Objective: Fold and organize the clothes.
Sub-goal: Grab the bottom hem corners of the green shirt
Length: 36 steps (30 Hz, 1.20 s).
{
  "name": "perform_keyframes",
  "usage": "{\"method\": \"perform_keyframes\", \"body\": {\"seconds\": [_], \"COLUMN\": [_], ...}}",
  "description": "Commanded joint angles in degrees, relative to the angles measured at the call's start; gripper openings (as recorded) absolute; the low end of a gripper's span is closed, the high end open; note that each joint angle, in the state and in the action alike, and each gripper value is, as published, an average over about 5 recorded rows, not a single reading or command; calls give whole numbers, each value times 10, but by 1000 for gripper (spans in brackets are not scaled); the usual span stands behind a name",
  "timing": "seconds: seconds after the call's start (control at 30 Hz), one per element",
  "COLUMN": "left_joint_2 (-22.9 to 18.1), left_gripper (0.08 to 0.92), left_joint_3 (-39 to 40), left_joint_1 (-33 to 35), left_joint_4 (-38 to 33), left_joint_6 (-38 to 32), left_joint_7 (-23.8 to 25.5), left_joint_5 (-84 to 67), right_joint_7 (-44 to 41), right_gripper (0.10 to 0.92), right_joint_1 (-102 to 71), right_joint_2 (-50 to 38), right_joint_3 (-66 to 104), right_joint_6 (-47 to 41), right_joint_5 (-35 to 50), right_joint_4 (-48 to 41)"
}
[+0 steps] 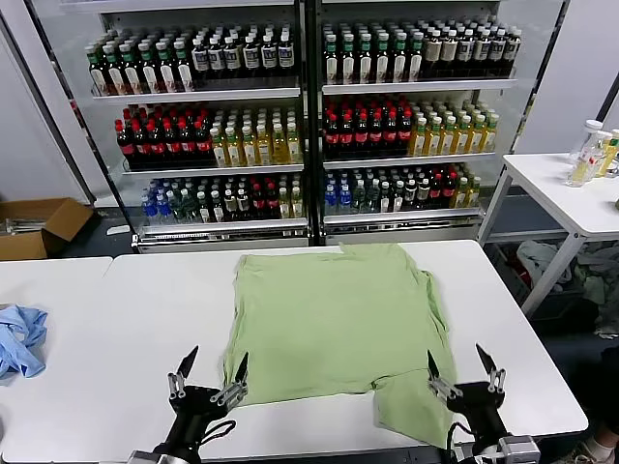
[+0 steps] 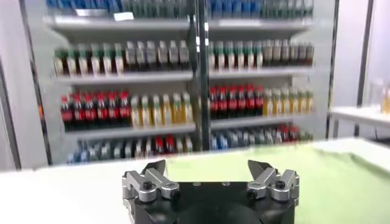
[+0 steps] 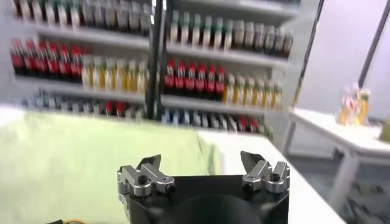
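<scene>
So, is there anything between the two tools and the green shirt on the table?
Nothing visible. The green shirt lies spread on the white table. The left tool and right tool are open at its near corners, with no object between.

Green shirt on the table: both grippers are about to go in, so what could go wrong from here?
The green shirt has a sleeve hanging at the table's near edge; a one-sided pull may drag it off. The open left gripper and right gripper hover above the hem, so they could pinch both layers or bunch the fabric.
</scene>
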Motion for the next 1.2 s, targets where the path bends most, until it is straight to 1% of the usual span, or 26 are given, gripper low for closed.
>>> {"method": "perform_keyframes", "body": {"seconds": [0.03, 0.27, 0.57, 0.63, 0.7, 0.93, 1.2], "left_joint_2": [13, 26, 28, 27, 27, 33, 38], "left_gripper": [823, 823, 821, 812, 777, 600, 366], "left_joint_3": [5, 15, 17, 19, 22, 20, 21], "left_joint_1": [-18, -29, -44, -46, -47, -45, -42], "left_joint_4": [16, 50, 86, 92, 96, 92, 84], "left_joint_6": [112, 124, 124, 124, 124, 123, 120], "left_joint_7": [-5, -10, -23, -28, -34, -44, -38], "left_joint_5": [-27, -10, -11, -11, -11, -38, -55], "right_joint_7": [4, 3, 4, 5, 5, 4, -4], "right_gripper": [823, 823, 823, 820, 798, 611, 377], "right_joint_1": [-35, -20, -8, -7, -6, -10, -23], "right_joint_2": [-15, -2, 7, 8, 10, 10, 9], "right_joint_3": [-3, -38, -65, -66, -68, -67, -56], "right_joint_6": [-72, -65, -55, -55, -56, -54, -45], "right_joint_5": [16, 8, 1, 5, 10, 23, 35], "right_joint_4": [-1, -19, -46, -49, -50, -52, -36]}}
